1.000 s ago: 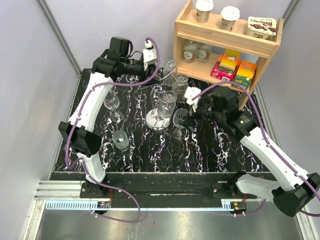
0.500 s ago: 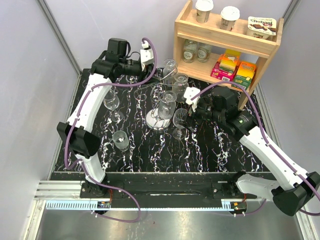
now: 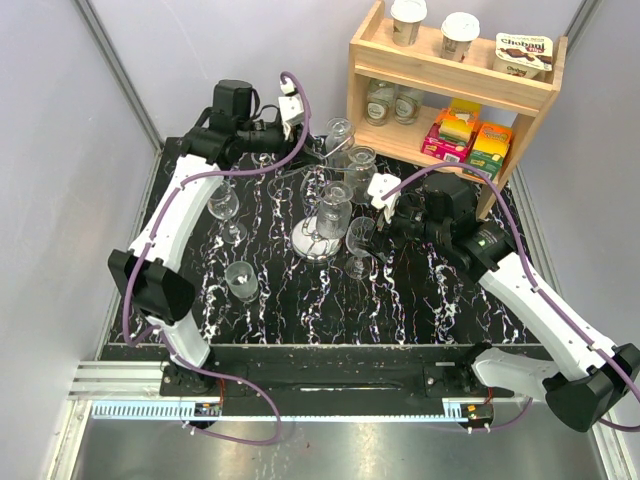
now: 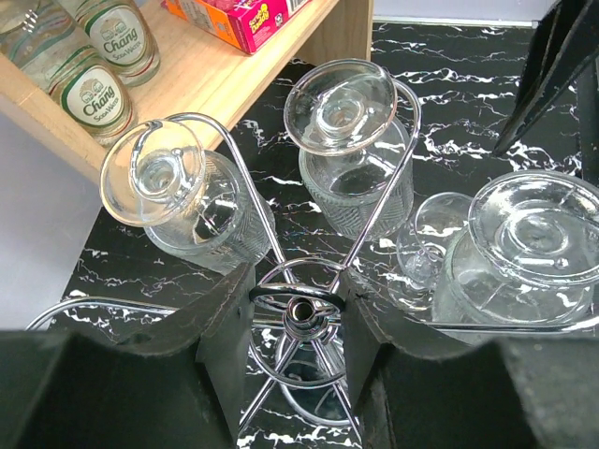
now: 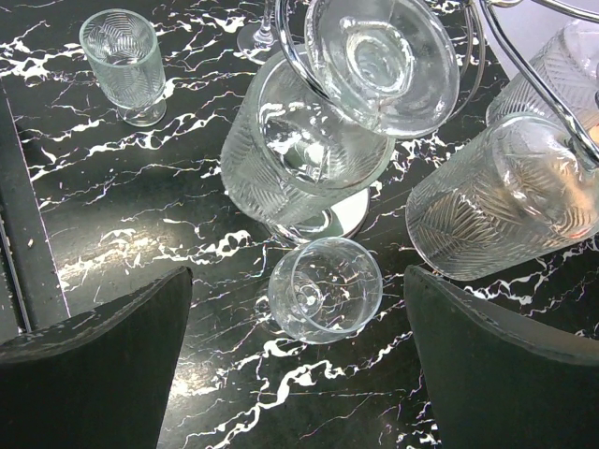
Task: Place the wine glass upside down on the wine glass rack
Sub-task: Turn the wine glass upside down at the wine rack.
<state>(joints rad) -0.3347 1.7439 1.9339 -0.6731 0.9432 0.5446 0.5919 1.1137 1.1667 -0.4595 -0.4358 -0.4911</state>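
The wine glass rack (image 3: 316,238) is a shiny wire stand in the middle of the black marbled table, with three glasses hanging upside down on its arms. In the left wrist view my left gripper (image 4: 299,313) has its fingers pressed on both sides of the rack's top loop (image 4: 298,297); in the top view the left gripper (image 3: 303,158) is above the rack. A clear wine glass (image 3: 360,240) stands upright just right of the rack's base. My right gripper (image 5: 298,309) hangs wide open over this glass (image 5: 325,290), not touching it.
A wooden shelf (image 3: 455,90) with cups, glasses and boxes stands at the back right. Another stemmed glass (image 3: 222,205) stands left of the rack, and a short tumbler (image 3: 241,280) stands nearer the front left. Grey walls close in both sides.
My left gripper has closed on the rack's top loop. The rack, the glasses and my right arm have not visibly moved.
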